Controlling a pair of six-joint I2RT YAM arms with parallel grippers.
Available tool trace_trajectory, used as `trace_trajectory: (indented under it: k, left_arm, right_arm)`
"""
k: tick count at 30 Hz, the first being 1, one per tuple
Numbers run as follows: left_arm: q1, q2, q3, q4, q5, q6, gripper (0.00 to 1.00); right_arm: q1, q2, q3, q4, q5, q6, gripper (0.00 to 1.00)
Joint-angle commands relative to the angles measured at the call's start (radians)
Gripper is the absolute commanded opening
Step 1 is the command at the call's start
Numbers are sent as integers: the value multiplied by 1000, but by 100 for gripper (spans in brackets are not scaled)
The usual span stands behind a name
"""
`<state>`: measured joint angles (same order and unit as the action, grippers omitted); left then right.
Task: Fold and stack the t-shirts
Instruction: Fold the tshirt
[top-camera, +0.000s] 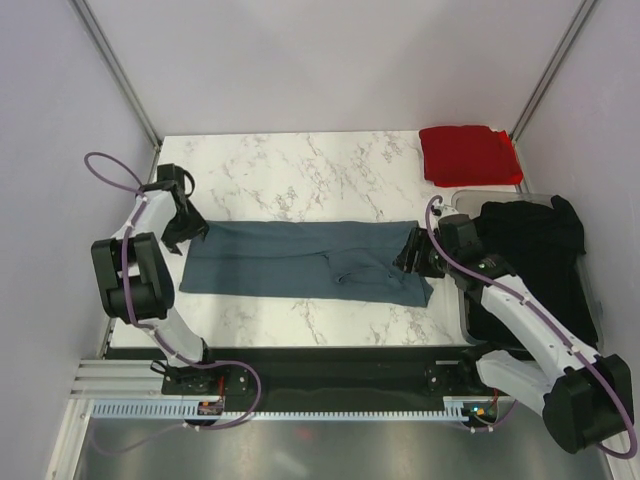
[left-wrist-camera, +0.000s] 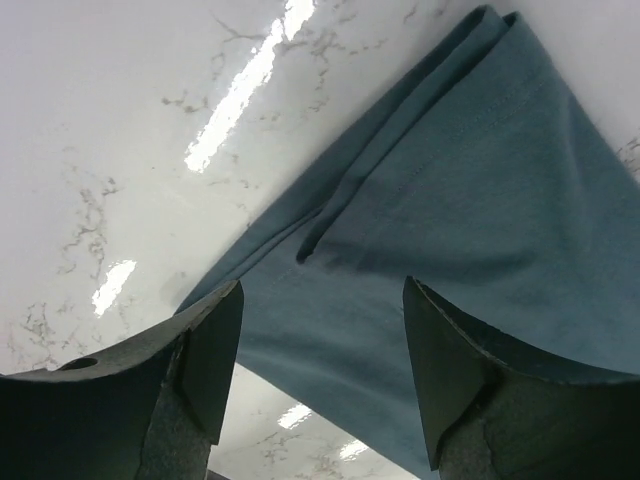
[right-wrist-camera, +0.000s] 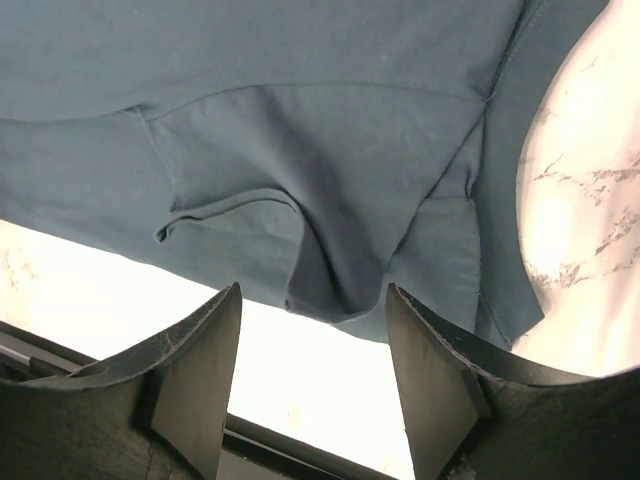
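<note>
Blue-grey t-shirt (top-camera: 300, 262) lay folded into a long strip across the middle of the bench (top-camera: 300, 180), running left to right. Left gripper (left-wrist-camera: 322, 285) sat over the strip's left end, jaws spread wide with nothing between them and layered cloth edges flat on the marble below. Right gripper (right-wrist-camera: 313, 290) was over the right end, jaws likewise apart and empty, above a bunched sleeve fold. Couldn't tell if either one touched the cloth. Red t-shirt (top-camera: 468, 155) sat folded at the far right corner. Black t-shirts (top-camera: 535, 260) were heaped at the right edge, just beside the right arm.
</note>
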<state>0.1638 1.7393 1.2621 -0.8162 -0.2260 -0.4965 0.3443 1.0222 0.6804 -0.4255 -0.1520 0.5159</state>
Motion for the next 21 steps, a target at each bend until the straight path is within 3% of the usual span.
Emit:
trace_trajectory:
  k: [1, 6, 11, 16, 21]
  left_arm:
    - [23, -81, -10, 72, -13, -19, 72]
    - [19, -103, 14, 75, 8, 19, 68]
    - [-92, -92, 31, 100, 25, 52, 66]
    - [-208, 26, 57, 103, 60, 72, 64]
    - [-236, 121, 40, 94, 74, 84, 61]
  right_arm:
    - [1, -30, 11, -1, 20, 24, 67]
    - [8, 24, 34, 20, -9, 38, 66]
    - [53, 160, 64, 85, -8, 84, 66]
    - [87, 404, 140, 134, -42, 145, 68]
    - [90, 530, 148, 155, -78, 236, 68]
